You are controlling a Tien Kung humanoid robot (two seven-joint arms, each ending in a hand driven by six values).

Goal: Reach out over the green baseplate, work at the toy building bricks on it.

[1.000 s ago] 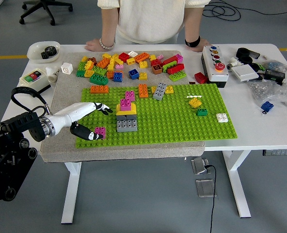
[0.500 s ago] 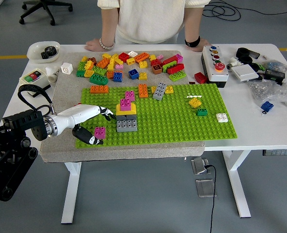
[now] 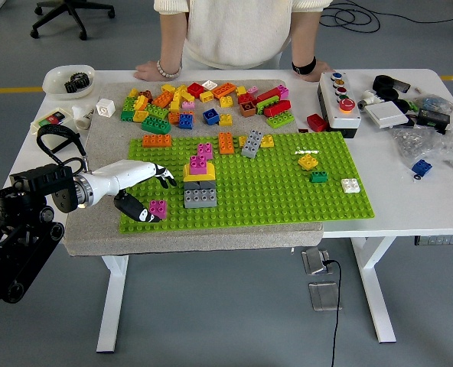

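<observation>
One white left hand point(image 3: 138, 191) is reaching over the flat green studded baseplate point(image 3: 272, 199), fingers spread open, thumb touching one small pink brick point(image 3: 158, 208) at its six o'clock.

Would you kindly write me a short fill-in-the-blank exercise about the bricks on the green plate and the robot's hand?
1. The small pink brick near the robot's left hand stands on the ____ studded baseplate.
2. The yellow brick in the stack carries a ____ brick on top.
3. The stack's bottom brick is ____.
4. The person's hands rest on the table's ____ edge.

Missing words: green; pink; grey; far
</observation>
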